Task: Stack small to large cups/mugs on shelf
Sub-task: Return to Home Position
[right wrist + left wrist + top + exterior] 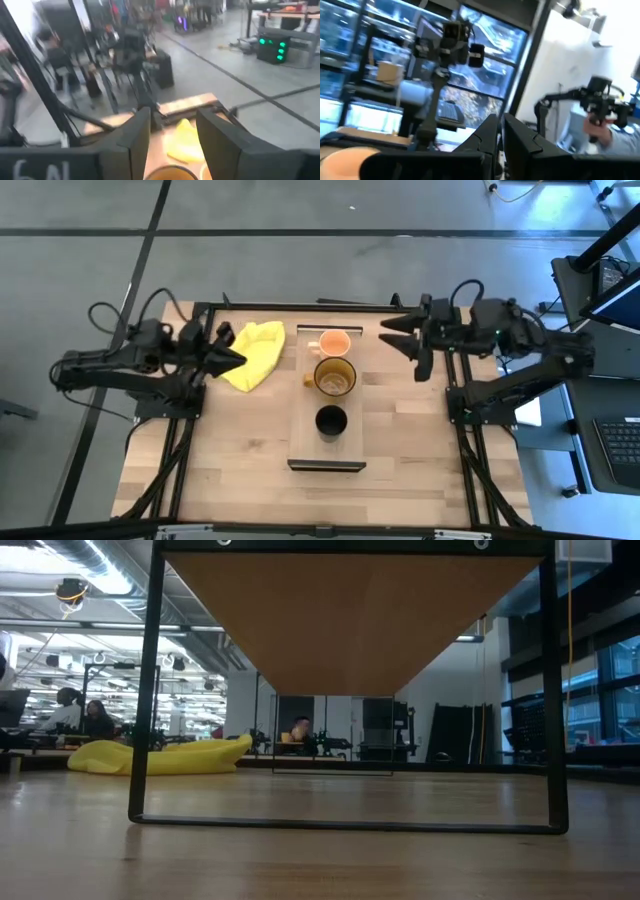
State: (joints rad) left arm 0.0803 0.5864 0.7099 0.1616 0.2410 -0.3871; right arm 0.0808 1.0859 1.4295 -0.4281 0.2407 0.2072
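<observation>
Seen from above, a long light-wood shelf (328, 452) lies lengthwise in the middle of the pale wooden worktop (230, 460). 3 vessels stand on it in 1 row. The peach-orange mug (335, 342) is at the far end. The wider amber mug (335, 377) sits just beside it in the middle, and the small black cup (331, 420) stands a little apart toward the near end. Both mug handles point toward the left arm's side.

A crumpled yellow cloth (255, 352) lies on the worktop left of the shelf. The left gripper (238, 360) hangs over the edge of the cloth, its fingers pressed nearly together and empty. The right gripper (388, 332) hangs right of the shelf, near the peach-orange mug. Its fingers are spread and hold nothing.

From worktop height, the shelf's dark end bracket (150, 690) frames the view.
</observation>
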